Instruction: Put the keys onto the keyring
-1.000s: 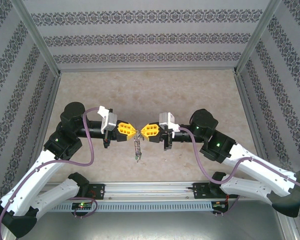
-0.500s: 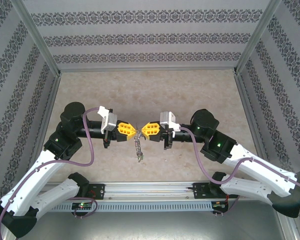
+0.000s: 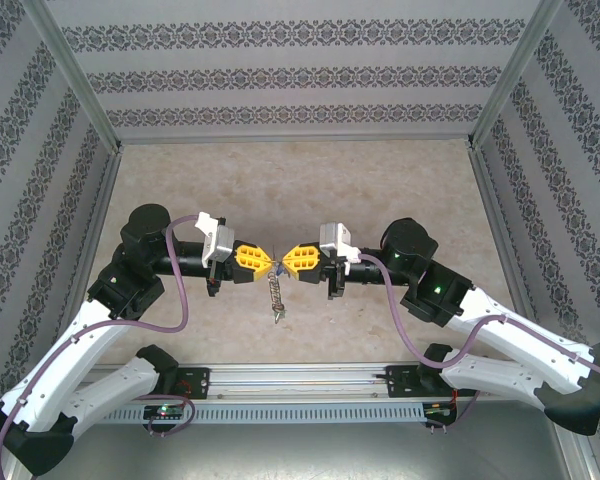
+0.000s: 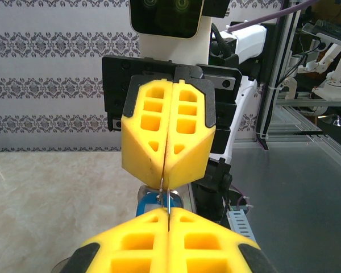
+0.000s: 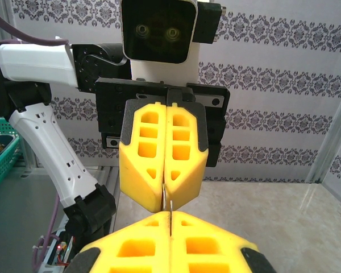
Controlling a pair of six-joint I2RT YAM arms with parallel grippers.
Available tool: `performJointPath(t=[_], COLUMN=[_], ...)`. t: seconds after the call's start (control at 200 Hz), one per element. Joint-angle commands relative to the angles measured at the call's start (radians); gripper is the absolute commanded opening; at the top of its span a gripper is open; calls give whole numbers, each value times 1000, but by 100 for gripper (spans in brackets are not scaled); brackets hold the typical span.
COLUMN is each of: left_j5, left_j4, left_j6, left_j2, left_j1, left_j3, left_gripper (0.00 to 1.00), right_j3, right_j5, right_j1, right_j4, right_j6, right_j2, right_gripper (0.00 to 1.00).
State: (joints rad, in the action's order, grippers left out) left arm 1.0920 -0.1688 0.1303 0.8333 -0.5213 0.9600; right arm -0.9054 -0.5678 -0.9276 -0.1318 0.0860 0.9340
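Where the two arms meet tip to tip above the middle of the beige marbled table [image 3: 380, 190], somewhat nearer its near edge than its far one, we list the following. First, the left gripper [image 3: 252, 259], with yellow blocky fingers, jaws pressed fully together. Second, the right gripper [image 3: 298, 261], same pattern, jaws likewise pressed together. Between the two seams runs a thin sliver of grey metal, which we take for the edge of the flat grey metal oblong keyring [image 3: 274, 292]; its braided chain with a metal clasp at the end dangles beneath the tips. Third, the tiny silver key with bright blue plastic head [image 4: 152, 202], just under the meeting tips, beside the sliver. Whether it is threaded onto the keyring we cannot tell; we judge the threading in hand, with release left to do.
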Motion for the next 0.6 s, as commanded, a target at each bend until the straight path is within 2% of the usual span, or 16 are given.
performJointPath(t=[0.0, 0.6], left_j5=[19, -13], left_j4=[20, -12], left_j6=[22, 52], left_j2=[-6, -12], left_j1=[8, 9], left_j3=[23, 21], left_gripper=[0, 0], right_j3=[-34, -43], right_j5=[-33, -57], right_j1=[-10, -10], right_j4=[-35, -34], right_j6=[5, -9], right_j2=[10, 4], right_gripper=[0, 0])
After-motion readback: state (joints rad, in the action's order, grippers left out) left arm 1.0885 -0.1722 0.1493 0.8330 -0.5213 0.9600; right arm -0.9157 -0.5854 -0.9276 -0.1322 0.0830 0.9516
